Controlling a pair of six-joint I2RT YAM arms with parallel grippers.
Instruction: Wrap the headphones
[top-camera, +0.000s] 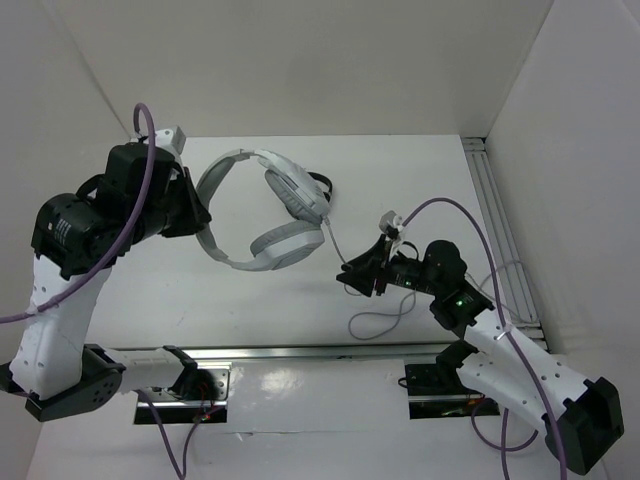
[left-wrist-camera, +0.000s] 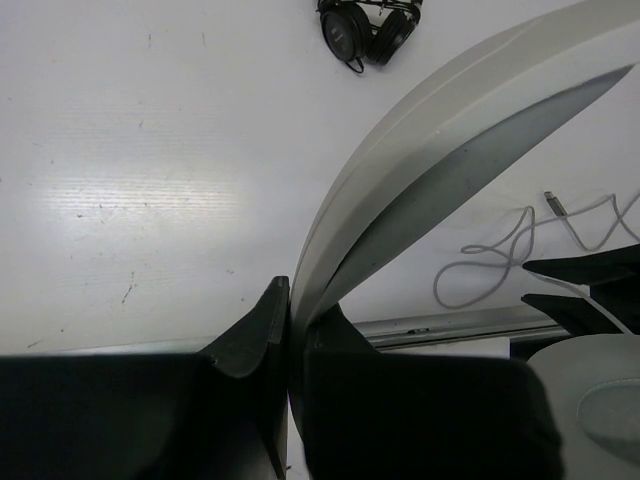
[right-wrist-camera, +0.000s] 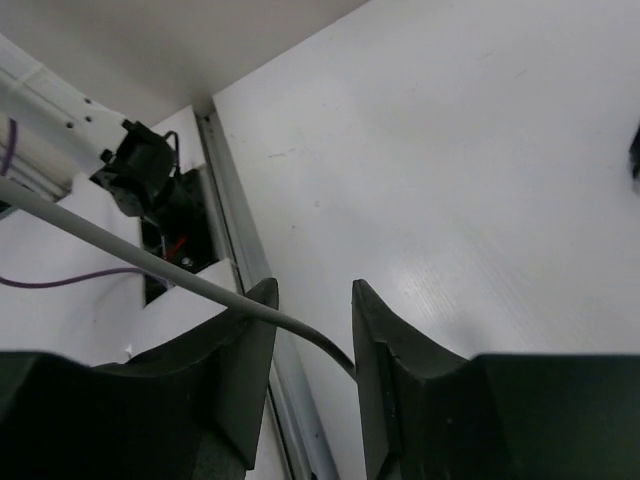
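Note:
The white and light-grey headphones (top-camera: 268, 210) hang lifted above the table. My left gripper (top-camera: 198, 216) is shut on their wide headband (left-wrist-camera: 430, 150); in the left wrist view the jaws (left-wrist-camera: 290, 300) pinch its edge, and one earcup (left-wrist-camera: 600, 400) shows at the lower right. The thin grey cable (top-camera: 382, 322) runs from the earcups to my right gripper (top-camera: 356, 268) and loops on the table below it. In the right wrist view the cable (right-wrist-camera: 200, 285) crosses the gap between the parted fingers of the right gripper (right-wrist-camera: 312, 300), over the left finger and against the right one.
Small black headphones (left-wrist-camera: 365, 30) lie on the table, partly hidden behind the white earcup in the top view (top-camera: 320, 186). A metal rail (top-camera: 300, 352) runs along the near edge and another (top-camera: 500, 230) along the right side. White walls enclose the table.

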